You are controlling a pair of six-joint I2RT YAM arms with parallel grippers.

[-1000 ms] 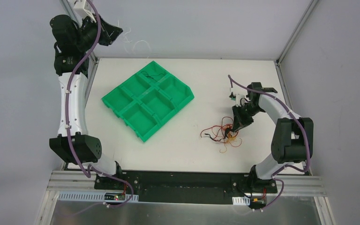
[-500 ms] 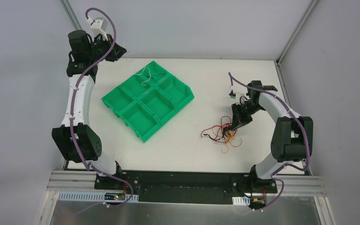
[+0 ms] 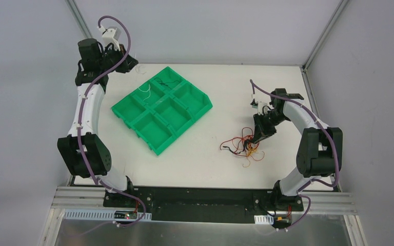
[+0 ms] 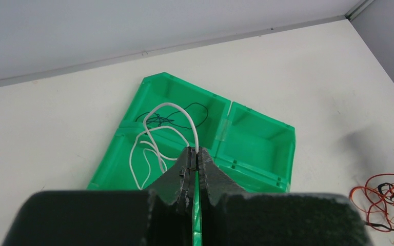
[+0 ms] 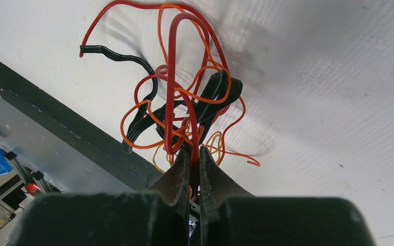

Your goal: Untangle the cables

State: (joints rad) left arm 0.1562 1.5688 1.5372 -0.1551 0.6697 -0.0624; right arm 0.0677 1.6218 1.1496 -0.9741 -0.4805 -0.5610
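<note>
- While our left gripper (image 4: 195,156) is clenching the white cable (image 4: 169,104), we are swinging it back over the green tray (image 4: 256,143), meaning one wire is coming free.
- Our right gripper (image 5: 194,154) is still pinching a red cable (image 5: 172,77) in the tangle (image 3: 243,146) on the table (image 3: 210,164).

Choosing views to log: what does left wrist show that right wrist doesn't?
Only left wrist: the green tray, a white cable pinched in the left fingers and looping over it, a thin black cable in a far compartment. Only right wrist: the right fingers shut on a red cable, and a black ribbon cable, close up. Both: the red-orange tangle and white table.
</note>
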